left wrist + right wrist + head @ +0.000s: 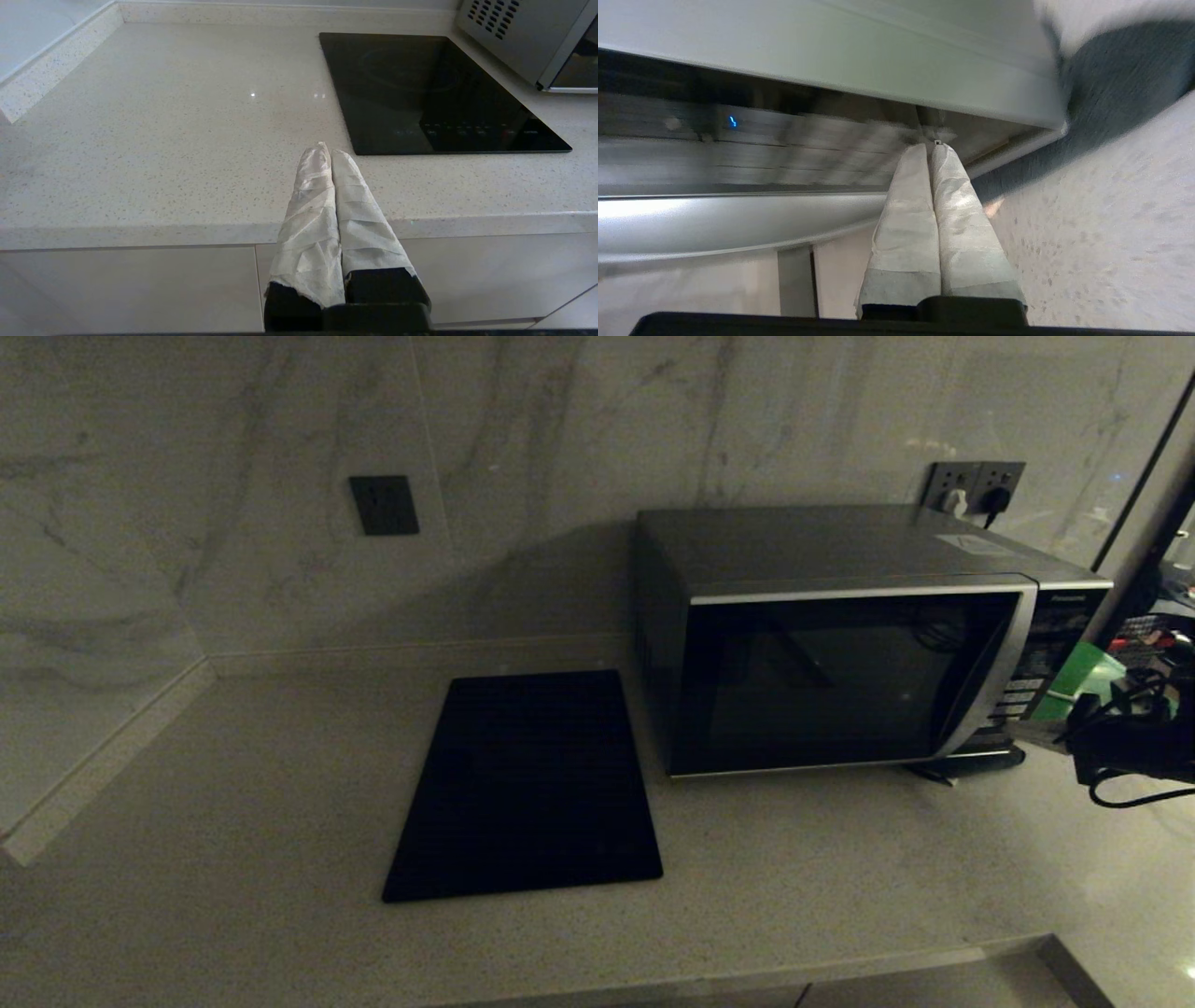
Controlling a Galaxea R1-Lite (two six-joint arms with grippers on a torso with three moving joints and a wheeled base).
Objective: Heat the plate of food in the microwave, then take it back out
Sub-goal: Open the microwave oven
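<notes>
Microwave [840,653] is seen at the right rear of the counter [233,821], door shut, dark glass facing forward, curved silver handle strip [994,681] beside the button panel [1050,663] at its right end. Plate of food is not seen in any view; whether it is behind the dark glass cannot be told. A flat black rectangular panel [527,784] is lying on the counter just left of the microwave, close to it but apart.

Right gripper [930,148] is held low at the microwave's front right corner, fingers [957,205] wrapped in white tape and pressed together, nothing between them. Tips are pointed at the lower edge of the microwave front, very near it; contact cannot be confirmed. In the head view the dark arm body, cables and taped fingers are shown at the right edge, next to the button panel.

Left gripper [327,150] is held out in front of the counter edge, low, aimed across the counter toward the black panel [434,93]. Its taped fingers [308,200] are closed against each other, empty, hovering above the counter surface [163,140]. Microwave side [518,32] is visible beyond the panel. Left arm is not shown in the head view.
</notes>
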